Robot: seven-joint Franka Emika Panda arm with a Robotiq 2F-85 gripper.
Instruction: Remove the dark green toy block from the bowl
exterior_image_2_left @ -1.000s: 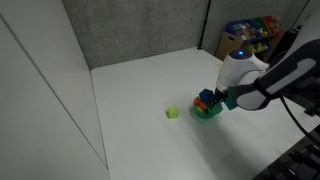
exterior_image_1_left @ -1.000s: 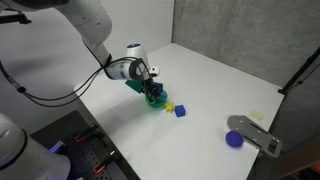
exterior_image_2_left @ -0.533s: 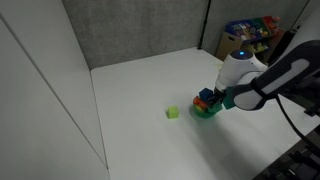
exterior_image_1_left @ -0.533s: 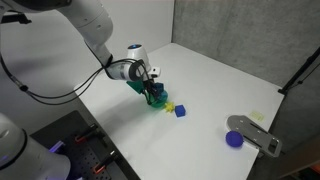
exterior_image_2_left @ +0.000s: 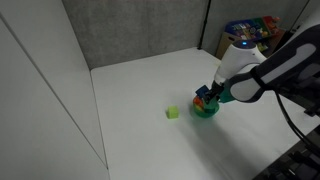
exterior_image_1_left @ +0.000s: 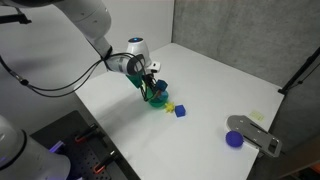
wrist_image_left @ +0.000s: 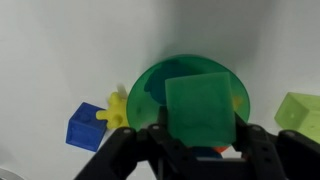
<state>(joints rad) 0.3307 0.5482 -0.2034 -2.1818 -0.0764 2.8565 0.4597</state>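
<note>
In the wrist view the dark green toy block [wrist_image_left: 200, 108] fills the space between my black fingers, and my gripper [wrist_image_left: 202, 136] is shut on it. It hangs just above the bright green bowl [wrist_image_left: 148, 88], whose rim shows around and behind it. A bit of orange and blue shows under the block, inside the bowl. In both exterior views the gripper [exterior_image_1_left: 152, 92] [exterior_image_2_left: 207, 98] points down over the bowl [exterior_image_1_left: 158, 102] [exterior_image_2_left: 205, 111], and the block is mostly hidden by the fingers.
A blue cube [wrist_image_left: 85, 127] [exterior_image_1_left: 181, 112] and a yellow piece [wrist_image_left: 118, 110] [exterior_image_1_left: 170, 105] lie beside the bowl. A pale yellow-green cube [wrist_image_left: 300, 115] [exterior_image_2_left: 173, 113] sits on its other side. Farther off are a purple-blue ball [exterior_image_1_left: 234, 139] and a grey object [exterior_image_1_left: 256, 133].
The jaws have gone from open to shut on the dark green block. The wrist has risen slightly over the bowl.
</note>
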